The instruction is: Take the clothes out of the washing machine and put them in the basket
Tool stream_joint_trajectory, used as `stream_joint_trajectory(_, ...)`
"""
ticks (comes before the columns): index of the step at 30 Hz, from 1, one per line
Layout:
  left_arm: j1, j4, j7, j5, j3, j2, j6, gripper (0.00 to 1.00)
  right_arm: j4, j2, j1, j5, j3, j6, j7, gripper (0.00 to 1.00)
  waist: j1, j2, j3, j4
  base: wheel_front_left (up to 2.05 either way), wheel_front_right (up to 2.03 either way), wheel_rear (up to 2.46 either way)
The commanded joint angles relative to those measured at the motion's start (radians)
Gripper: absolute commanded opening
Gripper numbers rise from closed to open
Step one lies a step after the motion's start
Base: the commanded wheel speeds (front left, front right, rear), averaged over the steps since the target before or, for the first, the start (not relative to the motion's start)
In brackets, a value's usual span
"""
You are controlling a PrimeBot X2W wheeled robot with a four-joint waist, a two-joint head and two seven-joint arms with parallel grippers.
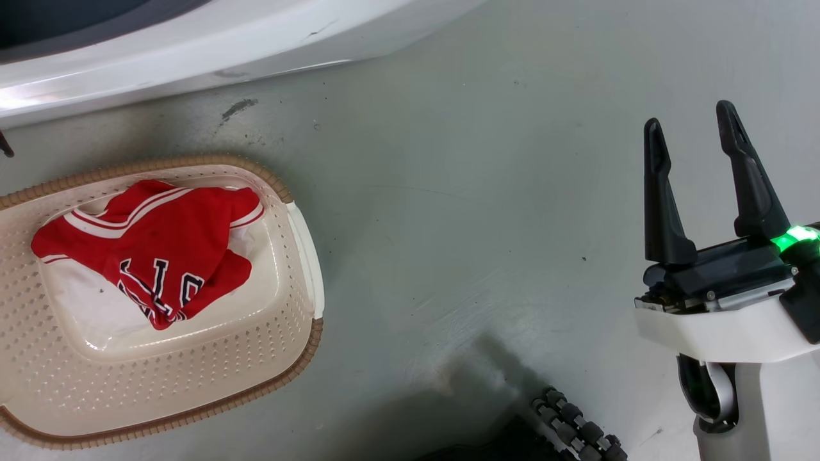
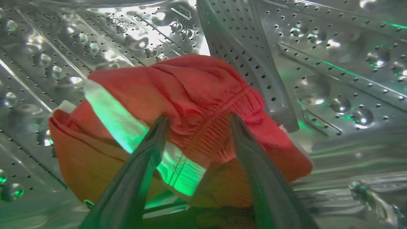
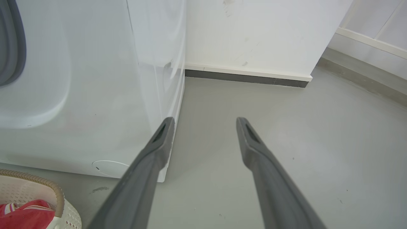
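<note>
Washing machine (image 1: 192, 51): one, white, far left in the head view. The left wrist view looks into its steel drum (image 2: 334, 63), with one raised paddle (image 2: 241, 57) just right of the cloth.

Basket (image 1: 301, 269): one, on the grey floor (image 1: 480, 224), near left, in front of the machine.

Clothes: two counted. One red jersey (image 1: 147, 250) lies in the basket. One red garment (image 2: 190, 86) is bunched on the drum floor, touching the paddle.

Grippers: two. Left gripper (image 2: 198, 117) is inside the drum, fingers spread wide either side of the gathered waistband, nothing pinched yet. Right gripper (image 1: 688, 114) is wide and empty over bare floor, near right.

Risks, as judged:
- Closing on a thin ridge of waistband could let the cloth slip out on the pull.
- Loose trailing fabric may snag on the paddle or the porthole rim.
- A weak hold could drop it on the floor short of the basket.
- Green glare blurs the fold edges.
</note>
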Motion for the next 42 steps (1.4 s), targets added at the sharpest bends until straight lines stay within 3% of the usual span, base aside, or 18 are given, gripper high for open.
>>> stream_joint_trajectory(1, 0.024, 0.018, 0.002, -0.001, -0.005, 0.0, 0.005, 1.0, -0.003, 0.002, -0.018, 0.01, 0.0, -0.001, -0.002, 1.0, 0.0, 0.0, 0.002, 0.0, 0.0, 0.0, 0.0)
stream_joint_trajectory(6, 0.025, 0.025, -0.005, 0.005, -0.022, 0.006, 0.009, 1.0, -0.004, 0.002, -0.022, 0.008, -0.008, -0.001, -0.002, 1.0, 0.0, 0.0, 0.007, 0.003, 0.0, 0.0, 0.0)
stream_joint_trajectory(7, 0.026, 0.026, -0.005, 0.002, -0.023, 0.008, 0.008, 0.0, -0.003, 0.002, -0.023, 0.007, -0.009, -0.001, -0.002, 1.0, 0.0, 0.0, 0.007, 0.003, 0.0, 0.0, 0.0)
stream_joint_trajectory(18, 0.026, 0.006, -0.13, -0.013, -0.038, 0.009, 0.018, 0.0, 0.012, 0.002, -0.017, -0.003, -0.014, -0.001, -0.002, 1.0, 0.0, 0.0, -0.044, 0.012, 0.0, 0.0, 0.0)
stream_joint_trajectory(42, 0.391, -0.008, -0.552, -0.118, -0.042, -0.139, -0.02, 0.0, 0.076, 0.002, 0.093, -0.092, -0.025, -0.001, -0.002, 1.0, 0.0, 0.0, -0.384, 0.152, 0.0, 0.0, 0.0)
